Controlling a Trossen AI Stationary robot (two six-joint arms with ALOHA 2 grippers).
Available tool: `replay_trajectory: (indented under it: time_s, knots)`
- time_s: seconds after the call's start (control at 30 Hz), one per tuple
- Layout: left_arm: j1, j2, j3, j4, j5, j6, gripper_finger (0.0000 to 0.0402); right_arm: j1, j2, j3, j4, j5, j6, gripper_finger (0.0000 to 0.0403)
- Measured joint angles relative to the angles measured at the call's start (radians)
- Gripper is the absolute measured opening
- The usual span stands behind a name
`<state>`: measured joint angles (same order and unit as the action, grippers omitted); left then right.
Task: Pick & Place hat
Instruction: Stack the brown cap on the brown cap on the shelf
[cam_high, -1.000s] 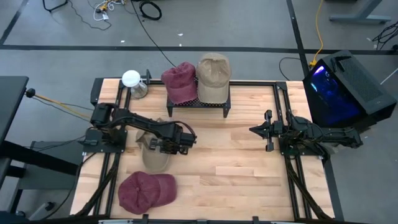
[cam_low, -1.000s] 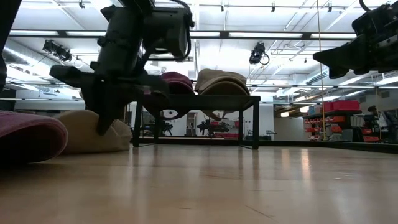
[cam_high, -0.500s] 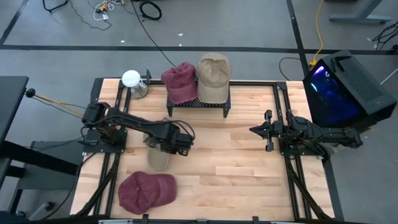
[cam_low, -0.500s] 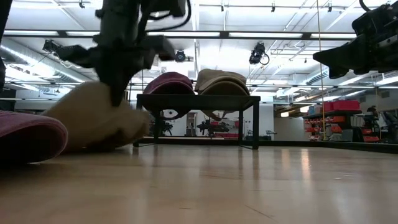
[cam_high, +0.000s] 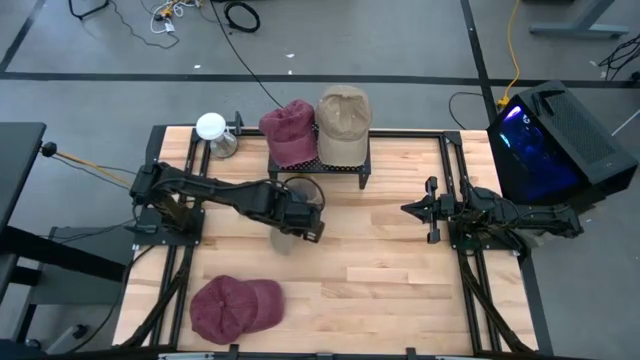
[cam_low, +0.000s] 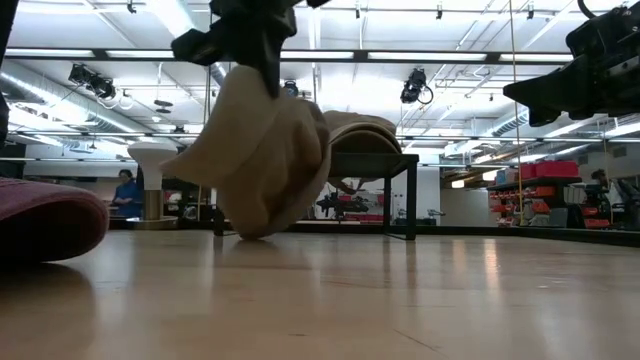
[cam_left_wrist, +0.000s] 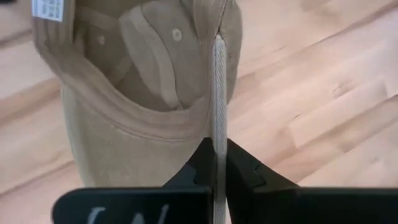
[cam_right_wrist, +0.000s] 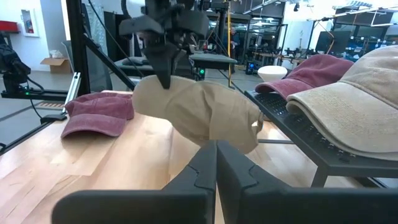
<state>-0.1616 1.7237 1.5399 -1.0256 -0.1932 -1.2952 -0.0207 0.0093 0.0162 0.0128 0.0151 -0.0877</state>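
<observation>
Left gripper (cam_high: 300, 222) clamped tan fabric cap (cam_low: 262, 155), lifted before black mesh rack (cam_high: 318, 160); next: place there. Right gripper (cam_high: 425, 210) shut, empty.

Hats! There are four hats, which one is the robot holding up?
The tan hat pinched in the left gripper, hanging above the table. The other tan hat and a maroon hat sit on the black rack; another maroon hat lies on the table.

tan cap (cam_low: 262, 150) dangling off the table, pinched by its edge, hanging near the middle, inside showing
</observation>
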Motion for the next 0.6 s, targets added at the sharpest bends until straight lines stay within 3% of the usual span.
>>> replay_trajectory:
  time_s: [0.33,0.6]
  knots:
    - [0.0,0.0,0.016,0.095,-0.013,0.146,0.0013,0.0,0.0,0.0,0.0,0.0,0.0,0.001]
    - [-0.048,-0.023,0.018,0.148,0.033,0.215,0.0013,0.0,0.0,0.0,0.0,0.0,0.0,0.001]
